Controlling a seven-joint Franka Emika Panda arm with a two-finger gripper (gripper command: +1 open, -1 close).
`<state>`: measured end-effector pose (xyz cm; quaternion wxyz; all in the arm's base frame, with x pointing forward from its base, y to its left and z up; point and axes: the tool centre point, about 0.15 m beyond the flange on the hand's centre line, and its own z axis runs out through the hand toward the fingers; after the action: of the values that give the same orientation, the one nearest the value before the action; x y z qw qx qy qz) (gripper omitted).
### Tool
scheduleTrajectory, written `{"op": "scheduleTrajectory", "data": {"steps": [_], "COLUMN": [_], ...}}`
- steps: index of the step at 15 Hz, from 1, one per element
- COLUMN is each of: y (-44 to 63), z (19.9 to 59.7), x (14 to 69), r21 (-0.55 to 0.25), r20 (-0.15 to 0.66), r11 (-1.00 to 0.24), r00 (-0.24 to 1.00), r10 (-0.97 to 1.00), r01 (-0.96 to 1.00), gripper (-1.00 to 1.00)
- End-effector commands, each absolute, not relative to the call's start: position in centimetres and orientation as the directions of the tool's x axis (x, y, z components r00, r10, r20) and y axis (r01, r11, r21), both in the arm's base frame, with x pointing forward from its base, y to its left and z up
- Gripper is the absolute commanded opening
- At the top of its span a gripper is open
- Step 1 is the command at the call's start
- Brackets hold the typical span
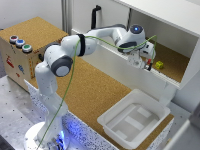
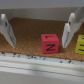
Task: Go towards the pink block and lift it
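1. The white robot arm [image 1: 75,50] stretches from its base at the exterior view's lower left up and across to a white shelf [image 1: 170,22] at the upper right.
2. The claw [image 1: 143,62] hangs at the mouth of that shelf, just above its cork-lined floor.
3. In the wrist view the claw [image 2: 38,31] stands wide open, one white finger [image 2: 7,31] on one side and the other finger [image 2: 69,31] across from it, nothing gripped.
4. There's the pink block [image 2: 49,42], sitting flat on the cork floor of the shelf in the gap between the fingers, closer to one finger than the other, with a dark letter on its facing side.
5. Neither finger visibly touches the block.
6. In the exterior view the pink block [image 1: 148,62] is only a small red speck right under the claw.
7. A yellow-green block [image 1: 159,64] sits just beside it on the same cork floor, deeper along the shelf toward the exterior view's right; the wrist view catches only its edge [image 2: 80,44], outside the fingers.
8. Down below, a white plastic tray [image 1: 112,122] rests on the cork tabletop [image 1: 95,90].
9. At the exterior view's far left, a wooden box [image 1: 15,62] carries three coloured buttons [image 1: 20,43] on top.
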<state>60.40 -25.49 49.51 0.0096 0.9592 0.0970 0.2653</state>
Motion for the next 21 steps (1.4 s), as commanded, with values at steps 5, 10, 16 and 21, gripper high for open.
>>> {"op": "scheduleTrajectory", "data": {"steps": [5,10,16,21], "y": [-27.9,-27.2,-26.6,-27.2], "z": [47.5,47.6,45.3,44.6], "x": [68.0,69.8,69.7,68.6], "r21": [-0.067,-0.061,-0.105,-0.116], "r20": [0.470,0.458,0.422,0.412], "r11": [-0.954,-0.955,-0.951,-0.956], "r00": [0.853,0.858,0.878,0.889], "r10": [0.228,0.230,0.224,0.201], "r01": [0.291,0.289,0.292,0.270], "gripper": [1.00,1.00,-1.00,-1.00]}}
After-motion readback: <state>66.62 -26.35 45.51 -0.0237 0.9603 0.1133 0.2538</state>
